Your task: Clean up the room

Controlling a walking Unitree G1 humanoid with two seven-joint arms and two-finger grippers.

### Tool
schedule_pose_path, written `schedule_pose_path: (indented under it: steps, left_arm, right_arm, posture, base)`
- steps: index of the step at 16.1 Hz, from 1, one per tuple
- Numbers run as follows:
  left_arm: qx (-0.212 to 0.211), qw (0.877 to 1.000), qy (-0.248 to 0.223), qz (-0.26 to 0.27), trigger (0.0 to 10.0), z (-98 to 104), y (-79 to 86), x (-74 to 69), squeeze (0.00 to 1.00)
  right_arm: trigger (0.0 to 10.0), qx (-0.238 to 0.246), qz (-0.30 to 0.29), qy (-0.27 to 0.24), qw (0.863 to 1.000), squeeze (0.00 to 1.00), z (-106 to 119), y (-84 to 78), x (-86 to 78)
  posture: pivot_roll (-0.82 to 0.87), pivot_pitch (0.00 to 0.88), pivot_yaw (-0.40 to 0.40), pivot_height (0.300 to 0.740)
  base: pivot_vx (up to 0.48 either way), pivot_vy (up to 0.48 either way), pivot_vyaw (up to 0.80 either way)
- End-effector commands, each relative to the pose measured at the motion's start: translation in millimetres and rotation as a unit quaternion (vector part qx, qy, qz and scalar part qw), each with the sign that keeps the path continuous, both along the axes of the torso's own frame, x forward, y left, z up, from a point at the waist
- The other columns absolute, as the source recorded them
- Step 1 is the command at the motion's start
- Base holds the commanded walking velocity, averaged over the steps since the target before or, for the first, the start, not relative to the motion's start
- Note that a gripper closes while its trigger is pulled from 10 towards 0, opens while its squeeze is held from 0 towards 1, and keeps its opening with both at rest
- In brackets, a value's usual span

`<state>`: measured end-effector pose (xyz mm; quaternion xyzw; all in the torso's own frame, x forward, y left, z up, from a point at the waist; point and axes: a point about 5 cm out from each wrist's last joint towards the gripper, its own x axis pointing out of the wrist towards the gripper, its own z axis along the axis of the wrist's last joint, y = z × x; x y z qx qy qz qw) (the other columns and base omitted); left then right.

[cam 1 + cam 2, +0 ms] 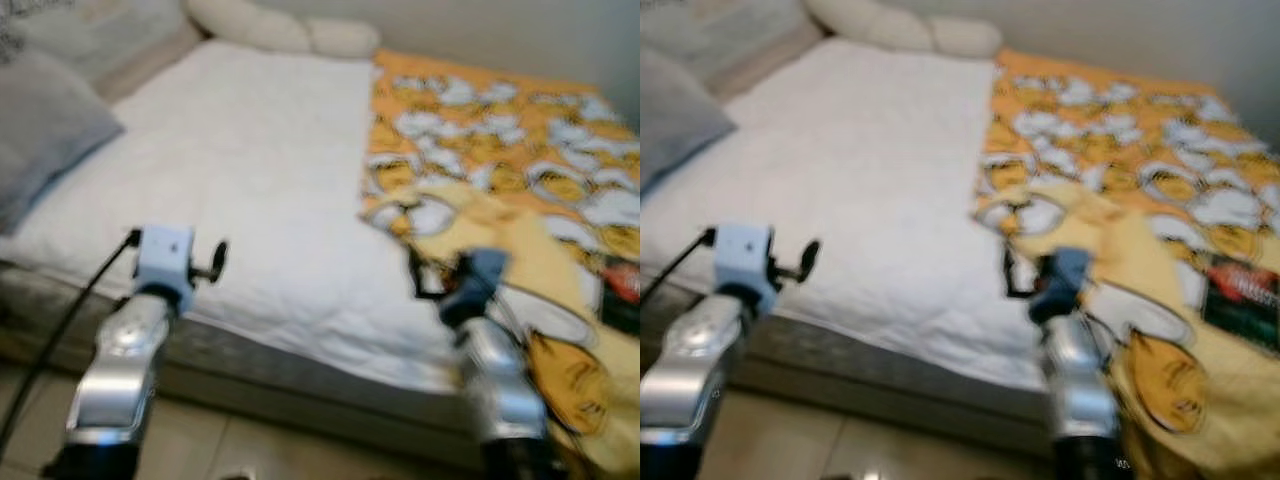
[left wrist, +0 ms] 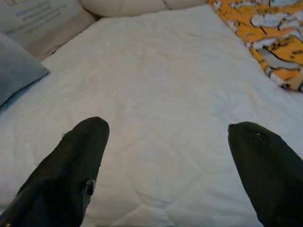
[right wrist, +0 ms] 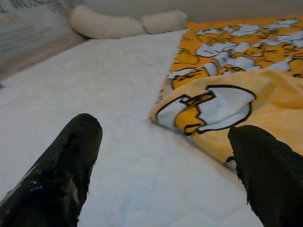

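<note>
A bed with a white quilted mattress cover (image 1: 260,170) lies before me. An orange and yellow cartoon-print blanket (image 1: 500,160) covers its right side, with a folded-over corner (image 3: 208,106) near the middle. My left gripper (image 2: 165,156) is open above the white cover near the bed's front edge. My right gripper (image 3: 165,156) is open too, low over the cover, with the blanket's folded corner just ahead of its fingertips. Both silver arms (image 1: 125,350) reach forward from the bed's near side.
A grey pillow (image 1: 45,130) rests at the bed's left. Cream bolster pillows (image 1: 285,28) line the head end by the wall. A dark red and black item (image 1: 1245,295) lies on the blanket at the right. Tiled floor (image 1: 250,445) runs along the bed's front.
</note>
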<state>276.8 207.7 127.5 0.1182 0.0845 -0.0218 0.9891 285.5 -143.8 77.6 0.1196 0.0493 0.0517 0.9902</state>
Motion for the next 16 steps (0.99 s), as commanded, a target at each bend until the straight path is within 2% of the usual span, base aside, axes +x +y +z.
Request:
schedule_pose_path:
  steps: [1, 2, 5, 7, 10, 14, 16]
  left_arm:
    - [0.005, 1.0, -0.006, -0.013, 10.0, 7, -3.8, 0.9, 1.0]
    - [0.009, 1.0, -0.007, -0.015, 10.0, 10, -2.5, 1.2, 1.0]
    - [0.02, 0.999, -0.008, -0.025, 10.0, 18, -3.0, 2.3, 1.0]
    - [0.014, 1.0, -0.008, -0.021, 10.0, 17, -3.3, 3.7, 1.0]
    - [-0.008, 1.0, 0.006, -0.004, 10.0, 1, -6.1, 0.2, 1.0]
    - [-0.014, 1.0, 0.013, -0.006, 10.0, -3, -8.3, -0.4, 1.0]
    - [-0.015, 1.0, 0.014, -0.006, 10.0, -4, -8.1, 0.1, 1.0]
  right_arm:
    - [10.0, -0.001, -0.019, -0.001, 1.0, 1.0, 0, -8.7, 2.3]
    - [10.0, 0.007, -0.018, 0.007, 1.0, 1.0, -2, -5.1, 2.9]
    - [10.0, -0.023, 0.005, -0.013, 1.0, 1.0, 3, 7.1, 7.6]
    - [10.0, -0.015, 0.011, -0.017, 1.0, 1.0, 6, 9.5, 8.6]
    - [10.0, -0.001, 0.007, -0.011, 1.0, 1.0, 4, 5.1, 8.0]
    - [10.0, 0.016, 0.005, -0.005, 1.0, 1.0, 4, 5.0, 8.5]
    - [10.0, 0.014, 0.005, -0.007, 1.0, 1.0, 5, 5.3, 9.2]
  posture:
    - [0.04, 0.0, 0.009, 0.74]
    - [0.04, 0.0, 0.026, 0.74]
    - [0.04, 0.0, 0.06, 0.74]
    - [0.03, 0.0, 0.05, 0.74]
    - [0.01, 0.0, 0.028, 0.74]
    - [-0.01, 0.0, 0.028, 0.74]
    - [-0.02, 0.0, 0.027, 0.74]
  base:
    - [0.0, -0.401, 0.0]
    - [0.0, -0.401, 0.0]
    - [0.0, -0.401, 0.0]
    - [0.0, -0.405, 0.0]
    - [0.0, -0.405, 0.5]
    - [0.0, -0.408, 0.67]
    - [0.0, -0.405, 0.0]
